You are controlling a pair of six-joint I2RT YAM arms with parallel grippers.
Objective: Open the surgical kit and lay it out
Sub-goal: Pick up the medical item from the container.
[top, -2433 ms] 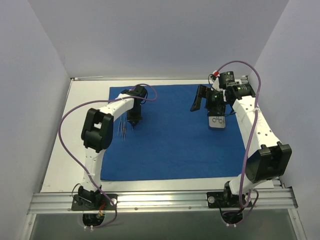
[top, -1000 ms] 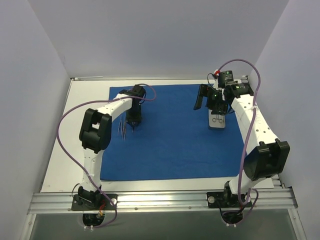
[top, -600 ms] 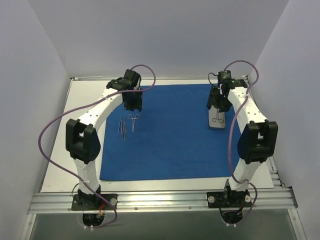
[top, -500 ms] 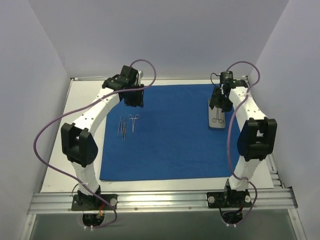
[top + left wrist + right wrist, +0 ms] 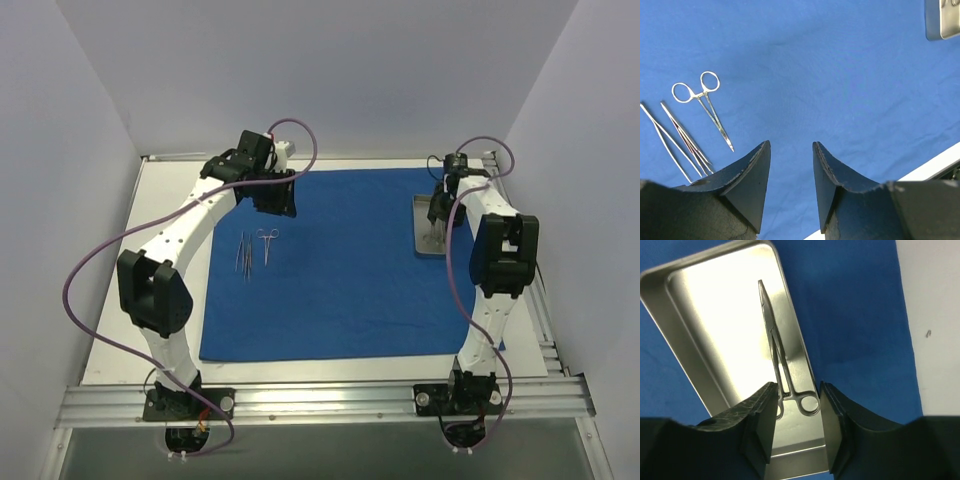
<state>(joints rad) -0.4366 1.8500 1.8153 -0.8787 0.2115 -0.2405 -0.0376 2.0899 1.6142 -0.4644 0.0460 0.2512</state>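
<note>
A royal-blue cloth wrap (image 5: pixel 350 290) lies spread flat on the white surface (image 5: pixel 160 250). Silver ring-handled forceps (image 5: pixel 705 107) and thin silver tweezers (image 5: pixel 675 142) rest on its left part. The left gripper (image 5: pixel 791 147) hovers released above the cloth. The right gripper (image 5: pixel 796 387) straddles a second forceps (image 5: pixel 775 345) in a rectangular steel tray (image 5: pixel 715 320); I cannot tell whether it grasps them.

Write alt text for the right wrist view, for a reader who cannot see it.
Ring-handled forceps lie in a metal tray on the blue cloth. The right gripper straddles the ring handles; whether it touches them is unclear.
</note>
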